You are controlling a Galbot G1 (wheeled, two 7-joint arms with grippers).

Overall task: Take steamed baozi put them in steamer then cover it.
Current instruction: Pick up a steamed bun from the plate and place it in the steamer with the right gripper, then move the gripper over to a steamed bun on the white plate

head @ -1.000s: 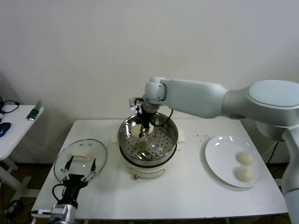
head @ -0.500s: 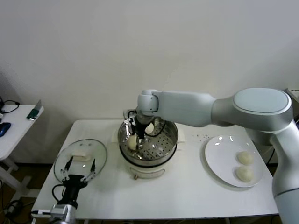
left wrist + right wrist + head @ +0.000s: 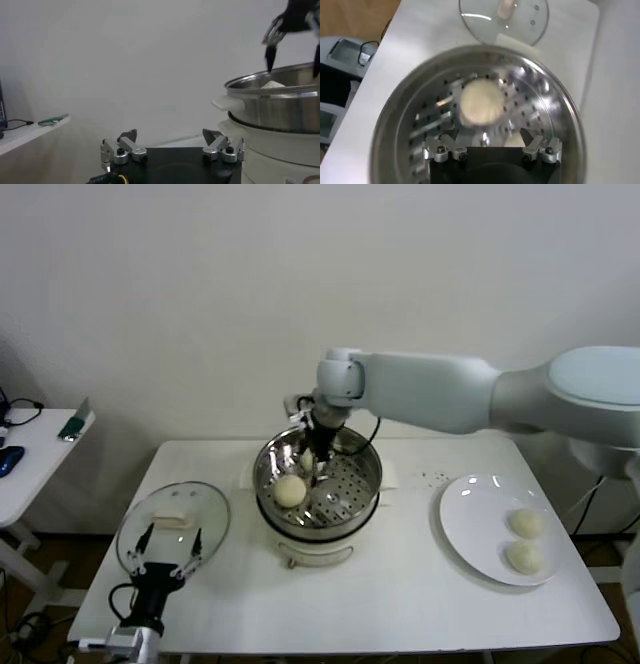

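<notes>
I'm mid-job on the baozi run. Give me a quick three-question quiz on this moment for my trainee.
1. True or false: the cover sits on the steamer.
2. How many baozi lie on the plate?
3. The right end effector is: A) open, over the steamer; B) shut on a baozi; C) at the plate.

Key: 1 false, it lies on the table beside the steamer. 2 two. 3 A.
</notes>
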